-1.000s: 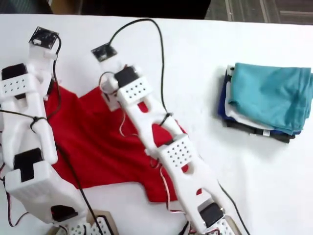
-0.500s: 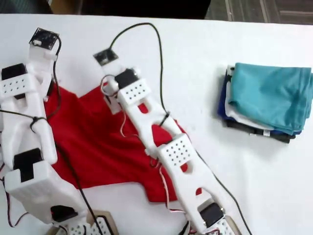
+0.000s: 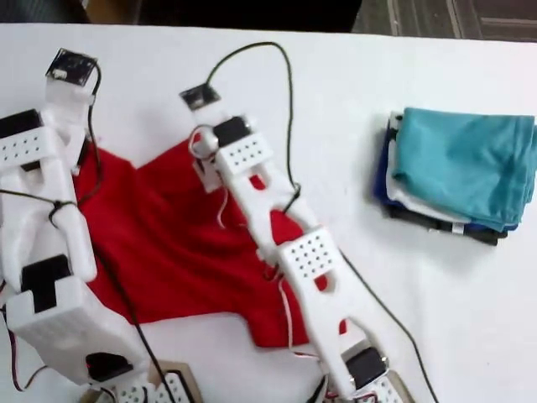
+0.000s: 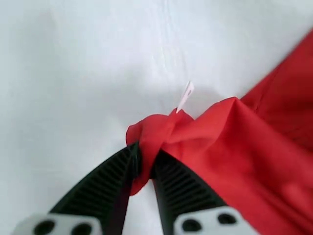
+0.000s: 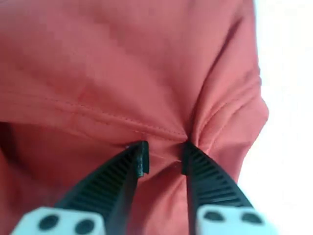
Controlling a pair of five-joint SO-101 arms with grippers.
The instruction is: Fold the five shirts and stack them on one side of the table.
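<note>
Red shirt [image 3: 176, 243] lies crumpled on the bench [image 3: 336, 101] under both arms. Left hand [image 4: 146, 157] is clenched on a corner nub. Right hand [image 5: 164, 154] is open over a hem fold, no bite yet. Uneven pulling could slip the left grip and bunch the cloth. Open bench toward the stack [image 3: 457, 172]; far edge near the left hand.

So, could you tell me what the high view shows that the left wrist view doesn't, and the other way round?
The high view adds the stack of folded shirts, teal on top, lying apart from the spread-out red shirt. The left wrist view adds the left gripper shut on a bunched corner of that shirt, with a small white tag sticking out just beyond the bunch. Shared: the red shirt and the white table.
</note>
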